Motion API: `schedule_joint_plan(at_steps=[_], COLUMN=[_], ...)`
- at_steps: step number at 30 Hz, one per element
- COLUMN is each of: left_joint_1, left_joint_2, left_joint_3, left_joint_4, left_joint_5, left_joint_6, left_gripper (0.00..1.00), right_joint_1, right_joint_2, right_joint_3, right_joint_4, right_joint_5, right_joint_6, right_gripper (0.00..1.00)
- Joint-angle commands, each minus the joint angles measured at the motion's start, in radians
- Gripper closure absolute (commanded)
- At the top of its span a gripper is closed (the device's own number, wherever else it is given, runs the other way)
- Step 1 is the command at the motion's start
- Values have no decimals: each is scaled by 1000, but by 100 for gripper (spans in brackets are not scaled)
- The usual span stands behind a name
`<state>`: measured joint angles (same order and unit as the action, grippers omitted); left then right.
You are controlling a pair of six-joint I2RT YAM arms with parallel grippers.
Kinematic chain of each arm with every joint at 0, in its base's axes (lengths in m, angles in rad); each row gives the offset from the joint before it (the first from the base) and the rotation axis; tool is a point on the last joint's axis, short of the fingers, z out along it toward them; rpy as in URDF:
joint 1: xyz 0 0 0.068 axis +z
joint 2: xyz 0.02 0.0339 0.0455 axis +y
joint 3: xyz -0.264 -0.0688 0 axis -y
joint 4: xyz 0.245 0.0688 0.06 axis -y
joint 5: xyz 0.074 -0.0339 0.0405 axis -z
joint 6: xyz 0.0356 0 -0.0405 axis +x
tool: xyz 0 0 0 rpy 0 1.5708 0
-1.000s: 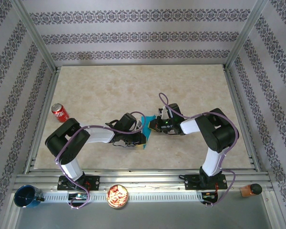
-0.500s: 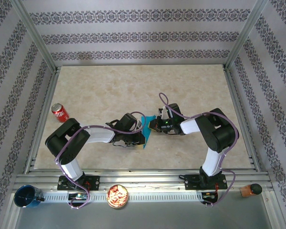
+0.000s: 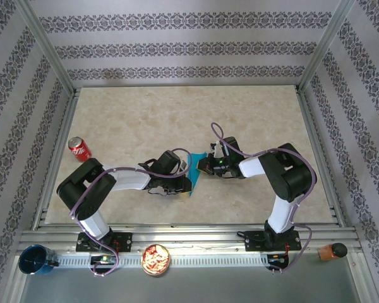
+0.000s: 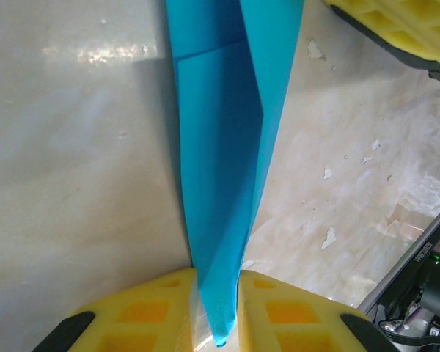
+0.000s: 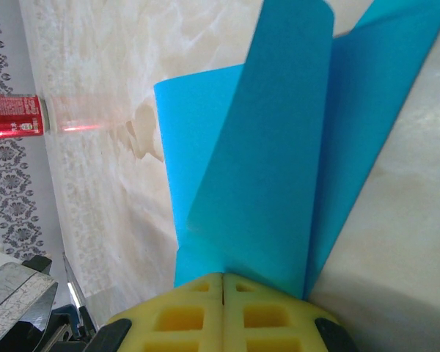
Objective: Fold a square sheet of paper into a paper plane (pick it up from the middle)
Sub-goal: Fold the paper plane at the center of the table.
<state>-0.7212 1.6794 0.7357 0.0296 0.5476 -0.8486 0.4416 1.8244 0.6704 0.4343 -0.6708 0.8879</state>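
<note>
with the square sheet of paper (image 5: 279,147) between them, the two arms are meeting near the middle of the table (image 3: 145,113). the sheet is standing up off the surface there, already doubled into loose flaps rather than lying flat. the right gripper (image 5: 222,293) is pressing its yellow pads tight together on the lower edge of those flaps, leaving no gap. the left gripper (image 4: 216,312) has a narrow folded end of the paper loose between its pads, which are sitting slightly apart with the paper not filling the space.

the paper is looking very light and thin, curling where nothing is supporting it. it is likely creasing or tearing if the arms are pulling against each other, and probably slipping easily on the pads. taking hold close to a fold line, where the layers are stacking and stiffening, is looking safer than gripping a single loose corner.
</note>
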Motion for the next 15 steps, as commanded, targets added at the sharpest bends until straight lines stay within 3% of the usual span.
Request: schedule_joint_plan(at_steps=[1,15], left_joint_1=[-21,-26], left_joint_2=[-26,19], left_joint_3=[-18,-9], left_joint_4=[-43,-36], left_joint_5=[-9,16], left_joint_6=[-4,0], left_gripper=[78,83], right_joint_1=[26,26], right_joint_2=[39,43], right_joint_3=[-14,-19], right_joint_4=[-22,-14], right_joint_5=[71,71], right_joint_6=[-7,0], right_gripper=[94,94])
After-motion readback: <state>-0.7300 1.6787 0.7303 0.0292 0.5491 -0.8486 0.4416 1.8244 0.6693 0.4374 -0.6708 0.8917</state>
